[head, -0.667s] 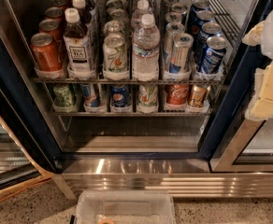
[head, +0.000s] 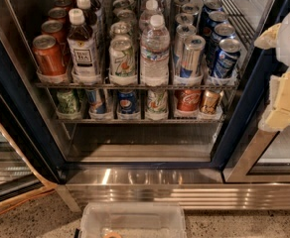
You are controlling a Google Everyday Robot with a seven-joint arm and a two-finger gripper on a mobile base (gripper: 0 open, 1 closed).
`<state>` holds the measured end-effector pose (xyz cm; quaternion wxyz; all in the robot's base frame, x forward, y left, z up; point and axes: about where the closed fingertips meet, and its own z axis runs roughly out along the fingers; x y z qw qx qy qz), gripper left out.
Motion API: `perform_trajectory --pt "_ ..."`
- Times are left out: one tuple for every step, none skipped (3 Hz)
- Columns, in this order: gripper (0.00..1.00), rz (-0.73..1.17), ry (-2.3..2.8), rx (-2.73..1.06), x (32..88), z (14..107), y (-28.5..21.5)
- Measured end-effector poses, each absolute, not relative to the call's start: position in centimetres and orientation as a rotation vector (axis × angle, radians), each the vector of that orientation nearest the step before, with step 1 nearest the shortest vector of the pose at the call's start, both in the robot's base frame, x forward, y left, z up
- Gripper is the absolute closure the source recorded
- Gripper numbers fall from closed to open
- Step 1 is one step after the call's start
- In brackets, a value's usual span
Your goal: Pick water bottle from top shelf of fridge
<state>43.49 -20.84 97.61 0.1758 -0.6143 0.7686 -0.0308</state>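
The water bottle (head: 155,51) is clear, with a white cap and a pale label. It stands at the front middle of the top shelf (head: 135,85), a wire rack in the open fridge (head: 31,133). More water bottles stand in a row behind it. To its left are a pale green can (head: 122,58) and a dark tea bottle (head: 83,46); to its right are tall silver cans (head: 190,57). My gripper (head: 274,71) is at the right edge, outside the fridge by the door frame, well right of the bottle. Its cream fingers (head: 284,103) stand apart and hold nothing.
A lower rack (head: 135,119) holds short soda cans. Red cans (head: 48,56) stand at the shelf's left and blue cans (head: 225,57) at its right. The shiny ribbed steel base (head: 150,185) runs below. A clear plastic bin (head: 132,221) sits on the floor in front.
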Motion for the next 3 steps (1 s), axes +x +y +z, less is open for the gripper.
perform_trajectory --pt "0.00 -0.043 2.055 -1.783 42.7 97.2 -18.5" --pt "0.00 0.052 1.844 -1.759 42.9 97.0 -13.3" --pt "0.00 0.106 1.787 -1.726 43.3 96.9 -11.6"
